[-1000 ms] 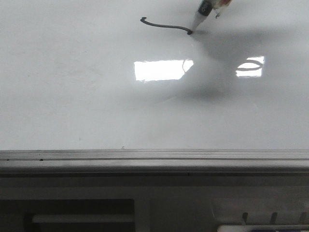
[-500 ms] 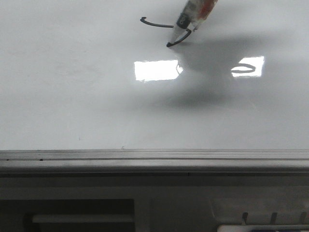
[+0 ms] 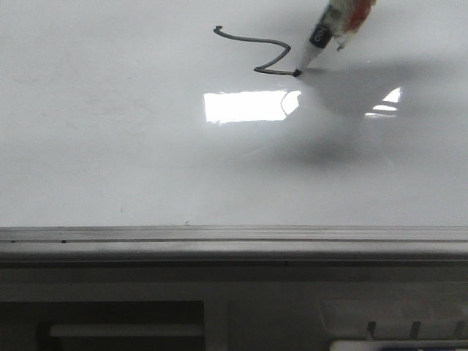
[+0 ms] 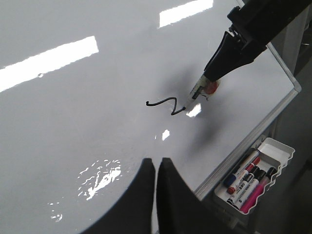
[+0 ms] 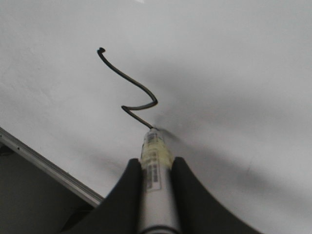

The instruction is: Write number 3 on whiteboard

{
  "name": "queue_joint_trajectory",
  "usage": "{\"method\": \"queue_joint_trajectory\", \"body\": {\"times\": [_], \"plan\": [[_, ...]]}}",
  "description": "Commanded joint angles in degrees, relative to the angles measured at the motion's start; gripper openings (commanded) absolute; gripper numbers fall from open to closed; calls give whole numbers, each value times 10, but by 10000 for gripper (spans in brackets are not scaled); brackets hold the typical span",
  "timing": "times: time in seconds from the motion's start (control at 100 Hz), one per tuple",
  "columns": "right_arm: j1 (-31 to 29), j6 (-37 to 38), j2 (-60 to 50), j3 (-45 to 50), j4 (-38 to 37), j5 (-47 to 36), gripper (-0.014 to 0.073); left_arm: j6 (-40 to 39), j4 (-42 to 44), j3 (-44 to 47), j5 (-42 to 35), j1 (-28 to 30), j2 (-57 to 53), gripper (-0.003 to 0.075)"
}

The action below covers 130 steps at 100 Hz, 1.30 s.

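Note:
The whiteboard point(image 3: 110, 146) fills the front view. On it is the unfinished number 3 point(image 3: 248, 37), a thin dark zigzag of three strokes. A white marker point(image 3: 316, 40) slants down from the upper right, its tip touching the end of the lowest stroke. My right gripper point(image 5: 156, 163) is shut on the marker point(image 5: 155, 170), just behind the stroke point(image 5: 131, 80). It also shows in the left wrist view point(image 4: 229, 53). My left gripper point(image 4: 157, 163) is shut and empty, hovering over the board away from the stroke point(image 4: 161, 101).
A grey metal rail point(image 3: 219, 238) runs along the board's near edge. A white tray point(image 4: 278, 146) with several spare markers point(image 4: 246, 178) hangs beside the board's corner. Bright rectangular light reflections point(image 3: 245, 106) lie on the board below the stroke.
The marker tip drew down-left from the first stroke's end, then back to the right. The mark grew from one line into a zigzag. The left arm has not visibly moved.

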Motion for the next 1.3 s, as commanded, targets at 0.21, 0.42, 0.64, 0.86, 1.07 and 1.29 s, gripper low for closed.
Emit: {"method": "queue_joint_trajectory", "body": {"times": [0.21,0.42,0.64,0.86,1.07,1.29], "plan": [[-2,5,-6,14,48,-52,-47,-6,-2,-13,-47,-3,8,-21],[69,5,38,20,58,-94,-47,-6,-2,-13,-47,-3,8,-21],[91,6,55,20,58,-107,-47,-6,-3,-13,-47,-3,8,-21],[106,4,-3,-29,63,-39,-48,-6,-15,-13,-47,-3,8,-20],[155,-53,-94,-148,63,-12,-47,-5,-84,-13,-51,-3,30,34],[155,-119,-108,-181,63,70,-48,161,-288,-27,-66,-4,121,364]]}}
